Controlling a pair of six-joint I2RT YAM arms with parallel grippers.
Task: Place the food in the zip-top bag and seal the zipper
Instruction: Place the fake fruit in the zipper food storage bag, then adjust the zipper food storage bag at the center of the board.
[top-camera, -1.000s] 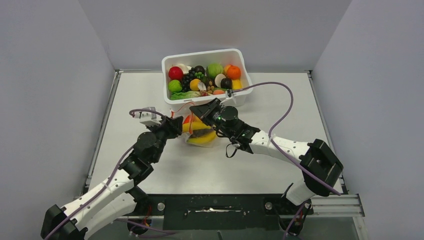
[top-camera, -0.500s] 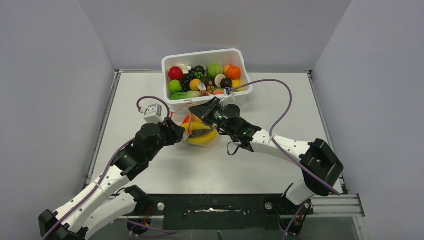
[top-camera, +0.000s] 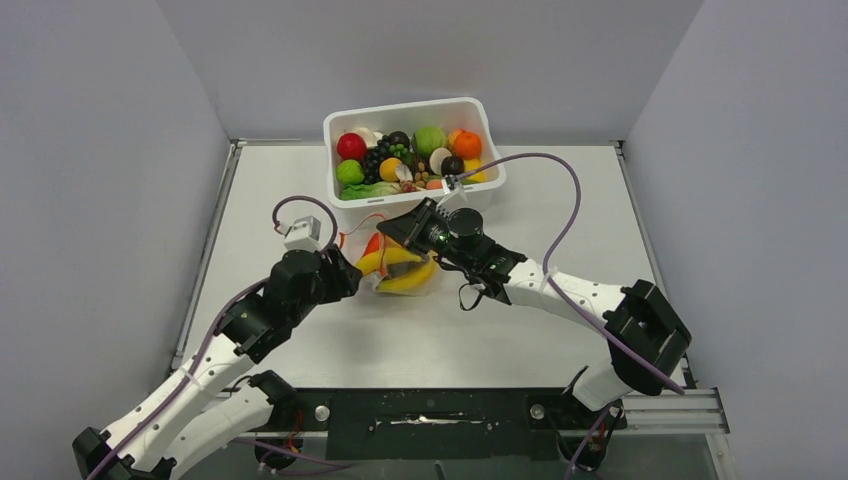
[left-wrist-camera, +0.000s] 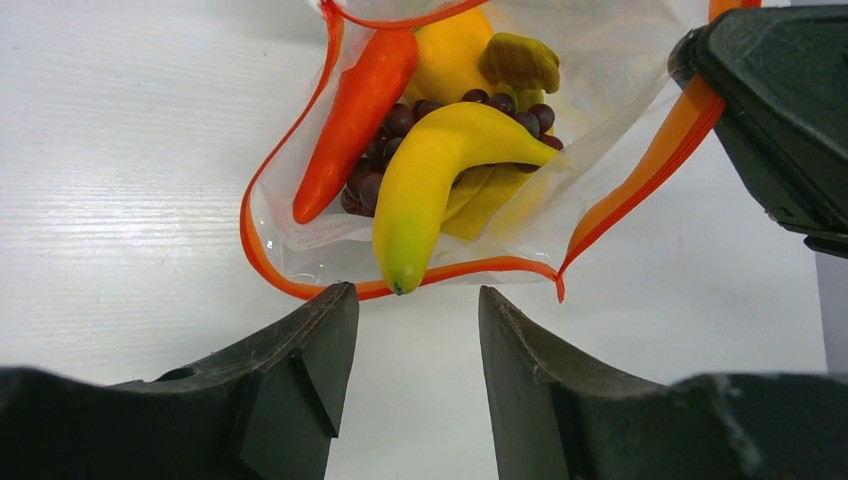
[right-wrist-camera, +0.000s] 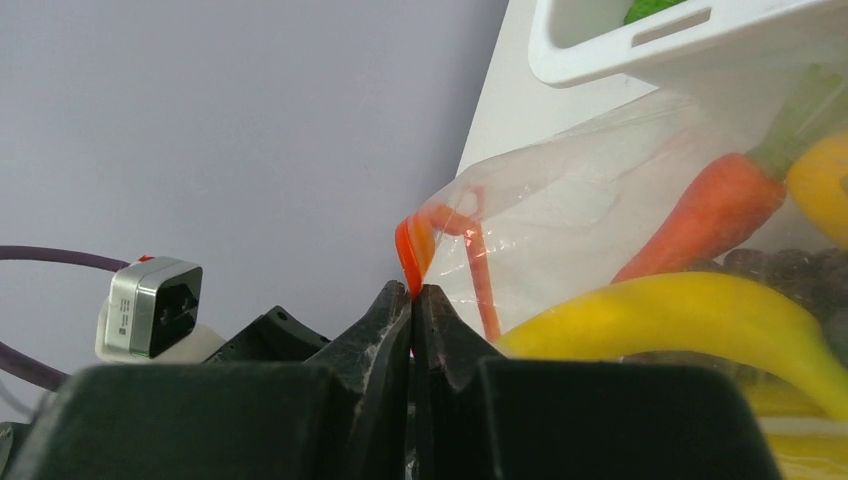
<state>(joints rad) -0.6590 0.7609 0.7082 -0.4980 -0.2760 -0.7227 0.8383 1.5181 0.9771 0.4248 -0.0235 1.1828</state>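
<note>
The zip-top bag (left-wrist-camera: 610, 90) lies open on the table, mouth toward my left gripper (left-wrist-camera: 418, 300). That gripper is open and empty, just short of the orange zipper (left-wrist-camera: 470, 270). Inside the bag is the food: a yellow banana (left-wrist-camera: 430, 180) whose tip pokes over the zipper, a red-orange carrot-like piece (left-wrist-camera: 355, 110), dark grapes (left-wrist-camera: 395, 125) and a yellow pepper (left-wrist-camera: 455, 50). My right gripper (right-wrist-camera: 412, 290) is shut on the zipper (right-wrist-camera: 415, 245) at one corner of the mouth and holds it lifted. From above, the bag (top-camera: 400, 268) sits between the left gripper (top-camera: 348, 275) and the right gripper (top-camera: 395, 228).
A white tub (top-camera: 410, 112) full of several other toy fruits and vegetables stands just behind the bag, at the table's far edge. The right arm's purple cable (top-camera: 560, 190) arcs over the table on the right. Grey walls close in on both sides.
My left gripper has drawn back a little from the bag's mouth, toward the near side. The right gripper has kept its hold on the zipper corner.
</note>
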